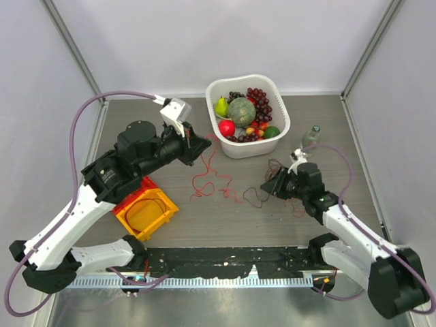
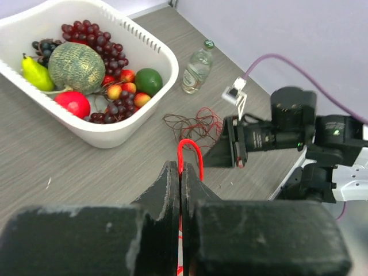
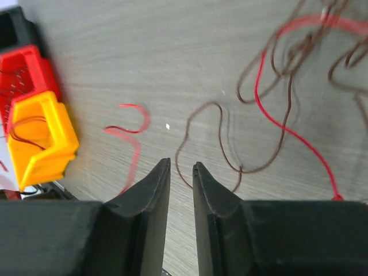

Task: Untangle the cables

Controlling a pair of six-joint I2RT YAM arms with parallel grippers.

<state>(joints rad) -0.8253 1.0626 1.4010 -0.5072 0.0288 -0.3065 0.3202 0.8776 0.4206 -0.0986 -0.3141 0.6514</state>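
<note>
The cables are thin red and dark brown strands spread over the middle of the table. The red cable (image 1: 206, 178) trails from my left gripper (image 1: 204, 145) down to the tabletop. In the left wrist view that gripper (image 2: 180, 167) is shut on the red cable, and a red loop (image 2: 190, 148) sticks out past its tips. A small tangle of brown and red loops (image 2: 192, 123) lies beyond it, next to my right gripper (image 1: 266, 187). That gripper (image 3: 181, 164) is low over the table with its jaws slightly apart. A brown cable (image 3: 185, 172) curves in at the gap between its tips.
A white basket (image 1: 281, 102) of fruit stands at the back, with a small clear bottle (image 1: 310, 136) to its right. A yellow bin (image 1: 146, 211) with a red bin beside it sits at the left, under my left arm. A black strip runs along the near edge.
</note>
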